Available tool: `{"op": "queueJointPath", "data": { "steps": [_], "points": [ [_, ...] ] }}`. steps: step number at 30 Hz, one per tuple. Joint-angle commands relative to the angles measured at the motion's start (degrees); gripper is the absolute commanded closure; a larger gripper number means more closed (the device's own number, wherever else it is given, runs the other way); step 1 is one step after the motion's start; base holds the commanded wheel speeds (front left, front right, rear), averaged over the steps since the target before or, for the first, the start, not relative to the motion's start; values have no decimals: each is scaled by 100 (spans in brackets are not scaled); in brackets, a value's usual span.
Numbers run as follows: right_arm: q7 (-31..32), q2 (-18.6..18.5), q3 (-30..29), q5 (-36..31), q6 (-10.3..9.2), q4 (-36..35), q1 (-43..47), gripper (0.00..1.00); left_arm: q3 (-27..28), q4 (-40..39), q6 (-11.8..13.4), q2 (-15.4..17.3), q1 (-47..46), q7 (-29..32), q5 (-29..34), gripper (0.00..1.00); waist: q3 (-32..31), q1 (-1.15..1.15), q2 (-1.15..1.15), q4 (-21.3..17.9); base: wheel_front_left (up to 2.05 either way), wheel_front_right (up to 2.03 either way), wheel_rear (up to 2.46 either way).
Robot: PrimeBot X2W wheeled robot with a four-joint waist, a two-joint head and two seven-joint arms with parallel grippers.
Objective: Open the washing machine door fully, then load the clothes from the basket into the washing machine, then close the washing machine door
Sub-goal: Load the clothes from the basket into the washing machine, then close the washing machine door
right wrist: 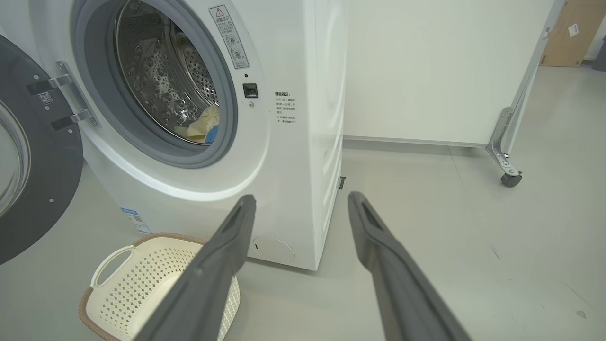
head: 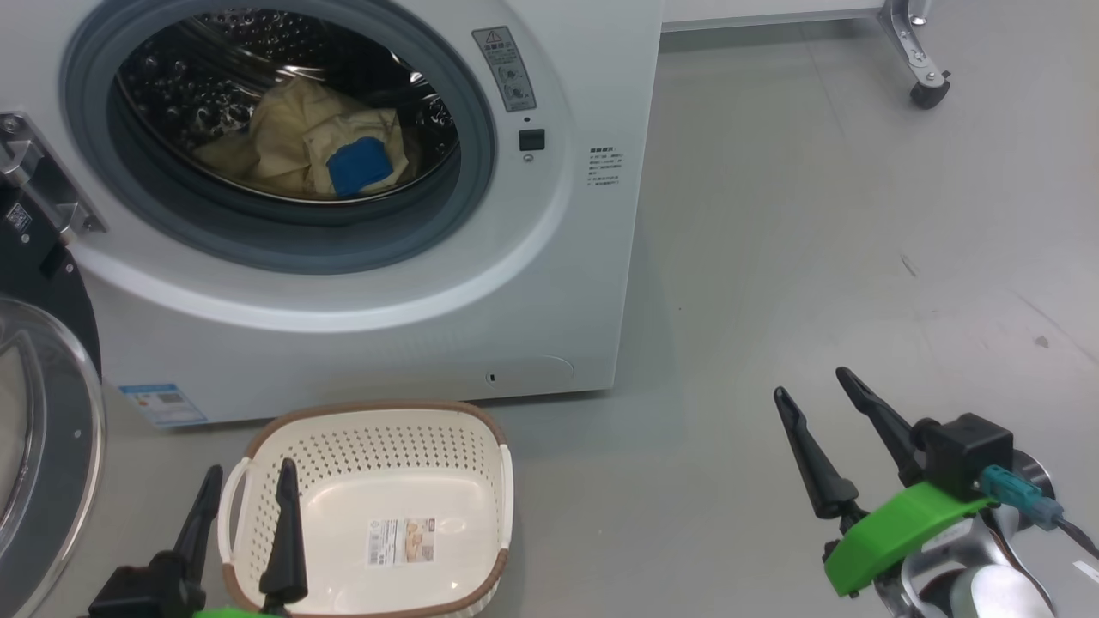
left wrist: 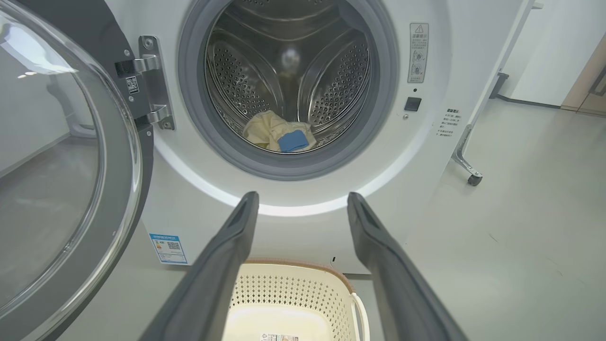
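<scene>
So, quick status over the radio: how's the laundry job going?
Left gripper open by the basket, right gripper open. Clothes in the washing machine; door open, not yet closed. Nothing seen blocking it.

Pale yellow clothes (head: 292, 142), blue cuff; cream perforated basket (head: 378, 446), brown rim

The white washing machine (head: 361, 335) stood with its round black, glass-centred door (head: 51, 403) swung wide open at its left. The pale yellow clothes (head: 283, 146), one blue cuff showing, lay crumpled low in the steel drum. The cream basket (head: 369, 410) sat on the floor just in front.
</scene>
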Motion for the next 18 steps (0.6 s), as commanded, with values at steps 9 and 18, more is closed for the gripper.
{"op": "queueJointPath", "data": {
  "steps": [9,18],
  "points": [
    [20,-126,97,11,-16,-265,-87,0,221,-176,905,165,-168,-52,77,0,-38,0,0,21,0,0,0],
    [26,-131,80,11,-16,-300,-83,0,179,-176,955,170,-190,-29,117,0,-13,0,0,46,0,0,0]
  ]
}}
